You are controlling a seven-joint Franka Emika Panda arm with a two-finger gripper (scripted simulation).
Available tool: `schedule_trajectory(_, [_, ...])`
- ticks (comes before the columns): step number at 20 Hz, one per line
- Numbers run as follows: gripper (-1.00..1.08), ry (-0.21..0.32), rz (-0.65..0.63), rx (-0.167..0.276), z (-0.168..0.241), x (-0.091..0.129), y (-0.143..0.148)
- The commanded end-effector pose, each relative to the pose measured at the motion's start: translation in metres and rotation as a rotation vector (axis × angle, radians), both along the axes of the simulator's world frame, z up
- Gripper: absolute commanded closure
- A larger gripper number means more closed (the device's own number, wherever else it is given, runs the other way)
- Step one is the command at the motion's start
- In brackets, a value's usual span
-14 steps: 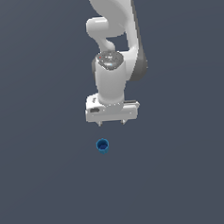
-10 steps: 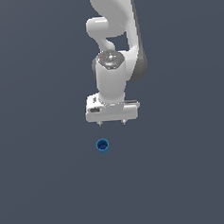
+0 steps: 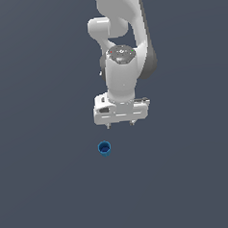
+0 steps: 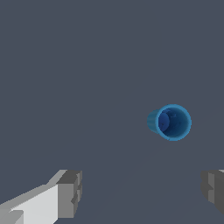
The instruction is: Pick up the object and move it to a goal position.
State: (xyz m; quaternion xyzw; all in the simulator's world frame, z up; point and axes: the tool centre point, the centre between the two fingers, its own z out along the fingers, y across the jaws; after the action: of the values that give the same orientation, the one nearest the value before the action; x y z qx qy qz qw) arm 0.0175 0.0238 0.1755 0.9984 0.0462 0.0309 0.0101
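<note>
One blue cup (image 3: 104, 148) upright, apart from the wide-spread, empty tool (image 3: 120, 125) above.

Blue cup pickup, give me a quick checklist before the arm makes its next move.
1. Gripper open: ok, the fingers stand wide apart in the wrist view.
2. Gripper empty: ok, nothing between the fingers.
3. Blue cup free and in sight: ok, it sits apart from the gripper in both views.
4. Cup between the fingers: not ok, it lies beyond the fingertips.
5. Cup upright: ok, its open rim faces up.
6. Goal position marked: cannot tell, no marker shows.
</note>
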Motion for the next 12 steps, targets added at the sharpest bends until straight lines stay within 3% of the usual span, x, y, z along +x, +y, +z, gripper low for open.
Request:
schedule_trajectory(1, [-0.92,0.0,0.0,0.0,0.0,0.0,0.0])
schedule_trajectory(12, [-0.92,0.011,0.08,-0.006,-0.011,0.008,-0.011])
